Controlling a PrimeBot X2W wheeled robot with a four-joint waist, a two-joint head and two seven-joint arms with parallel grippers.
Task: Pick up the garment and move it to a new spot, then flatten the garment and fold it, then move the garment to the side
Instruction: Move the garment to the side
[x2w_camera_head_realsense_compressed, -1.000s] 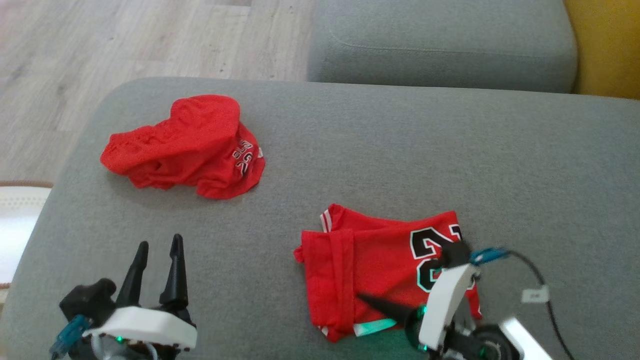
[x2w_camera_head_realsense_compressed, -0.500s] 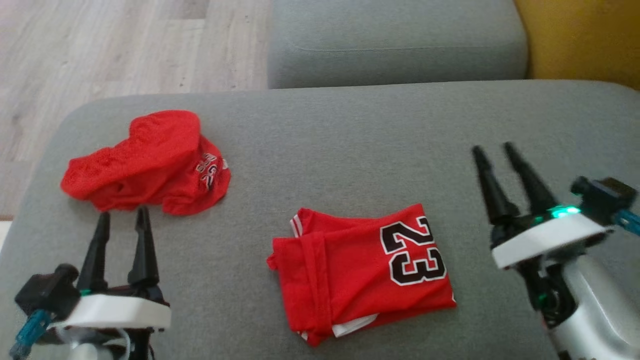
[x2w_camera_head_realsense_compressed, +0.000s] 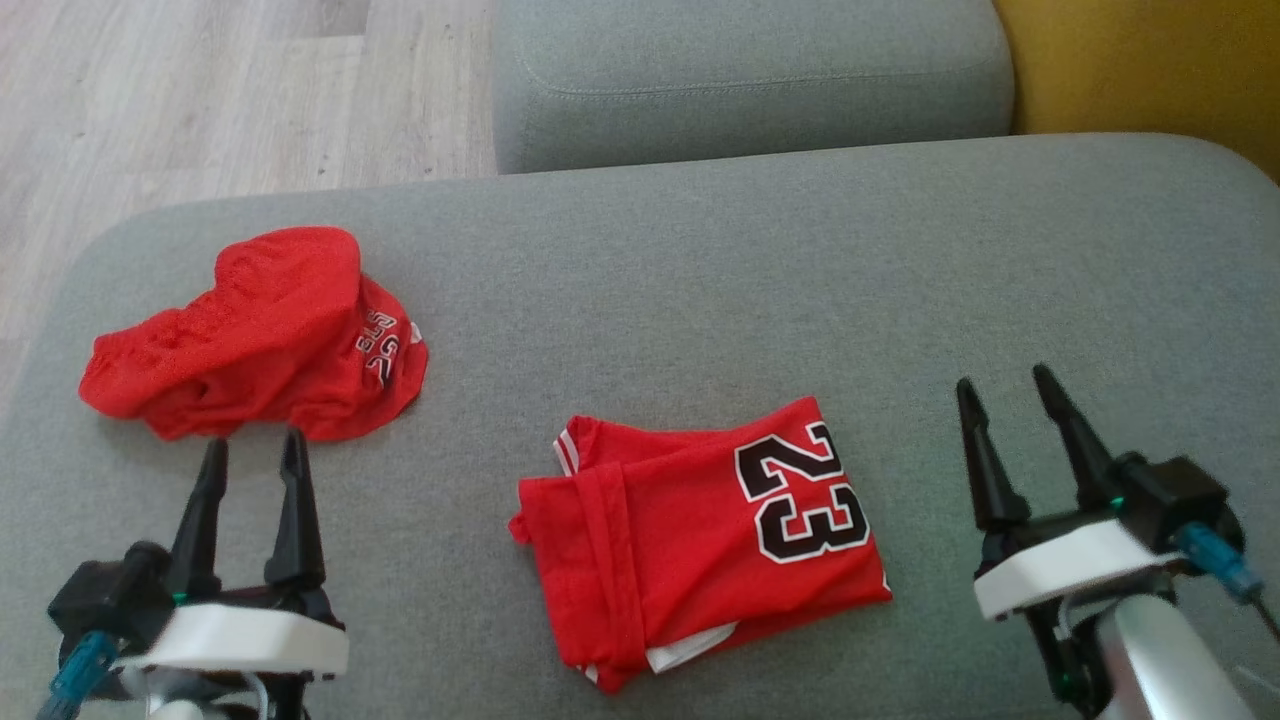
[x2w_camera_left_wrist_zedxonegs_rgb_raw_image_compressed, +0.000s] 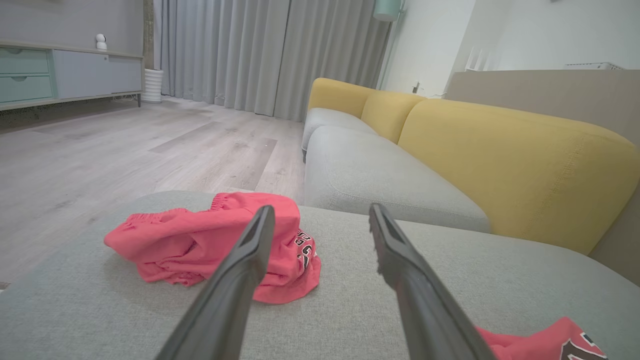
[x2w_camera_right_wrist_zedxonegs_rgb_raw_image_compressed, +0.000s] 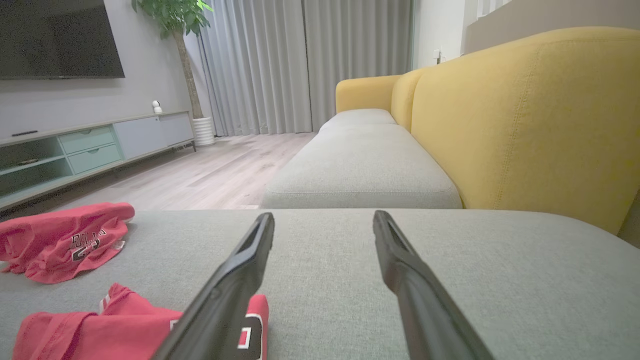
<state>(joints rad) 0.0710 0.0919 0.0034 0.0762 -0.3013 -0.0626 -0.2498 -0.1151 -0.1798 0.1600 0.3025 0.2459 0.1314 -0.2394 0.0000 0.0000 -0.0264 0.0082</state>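
Folding looks done: we find the jersey (x2w_camera_head_realsense_compressed: 700, 540) lying folded on the cushion (x2w_camera_head_realsense_compressed: 700, 280), between left gripper (x2w_camera_head_realsense_compressed: 254, 440) and right gripper (x2w_camera_head_realsense_compressed: 1003, 378), both spread and empty. Remaining, we judge: moving it aside. A crumpled red garment (x2w_camera_head_realsense_compressed: 250, 340), possibly shorts, lies apart.

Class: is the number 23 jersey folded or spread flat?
Folded: the number 23 jersey lies in stacked layers, with white trim peeking out underneath.

A broad grey fabric seat cushion (x2w_camera_head_realsense_compressed: 700, 260) fills the head view. A second grey cushion (x2w_camera_head_realsense_compressed: 750, 80) lies at twelve o'clock, a yellow upholstered backrest (x2w_camera_head_realsense_compressed: 1140, 70) at one, and pale wood-plank floor (x2w_camera_head_realsense_compressed: 200, 90) at eleven.
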